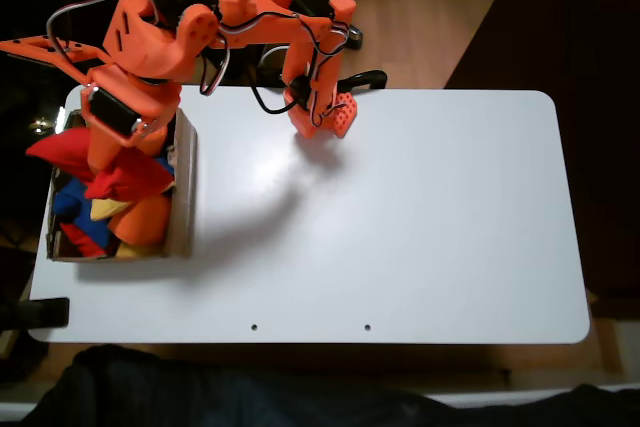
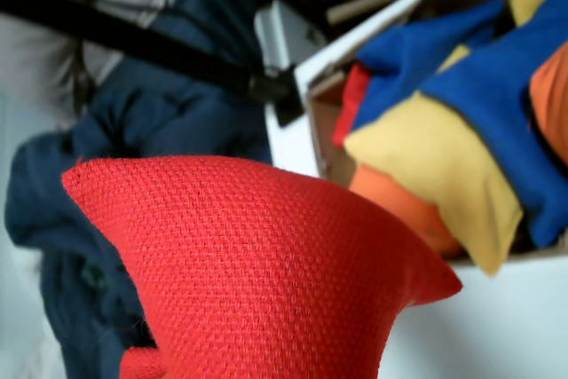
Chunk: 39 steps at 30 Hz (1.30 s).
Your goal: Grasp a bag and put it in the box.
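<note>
- Fixed view, far left: the cardboard box (image 1: 186, 187) sits at the left end of the white counter (image 1: 400, 227), already crowded with beanbags. A blue beanbag (image 1: 66, 203), a yellow beanbag (image 1: 105, 209) and an orange beanbag (image 1: 145, 222) are piled inside.
- Over that pile hangs the red bag (image 1: 130, 179), with a second red patch (image 1: 58, 152) spreading toward the box's left wall. I cannot tell whether that patch is the same bag or another one.
- The orange arm (image 1: 150, 47) reaches from its base at the counter's back edge out over the box, and its wrist covers the claw, so from here I can't see how the jaws stand.
- Wrist view, left to centre: the red bag (image 2: 257, 272) fills the lower frame, close to the lens, its woven cloth pulled up into a pointed corner at the right. It looks pinched and hanging from the claw, and the jaws are nearly closed on it.
- To the right, the box (image 2: 306, 73) shows its pale rim, with blue, yellow and orange bags heaped inside.
- Handling, as I judge it: the bag is soft, light and floppy, with grippy cloth and nothing fragile. A pinch on a bunched fold or corner holds best, and it should slump where it lands.
</note>
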Each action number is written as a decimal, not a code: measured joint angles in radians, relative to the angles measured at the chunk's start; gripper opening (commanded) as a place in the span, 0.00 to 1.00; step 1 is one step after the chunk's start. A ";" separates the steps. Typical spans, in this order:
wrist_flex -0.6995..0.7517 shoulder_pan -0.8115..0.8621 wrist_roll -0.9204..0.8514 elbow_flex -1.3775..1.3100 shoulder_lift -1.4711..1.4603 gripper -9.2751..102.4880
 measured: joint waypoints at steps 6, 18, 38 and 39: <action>-0.040 0.046 0.005 -0.032 -0.064 0.08; -0.135 0.144 0.011 -0.071 -0.216 0.08; -0.153 0.262 -0.023 -0.146 -0.399 0.08; -0.153 0.265 -0.025 -0.149 -0.407 0.08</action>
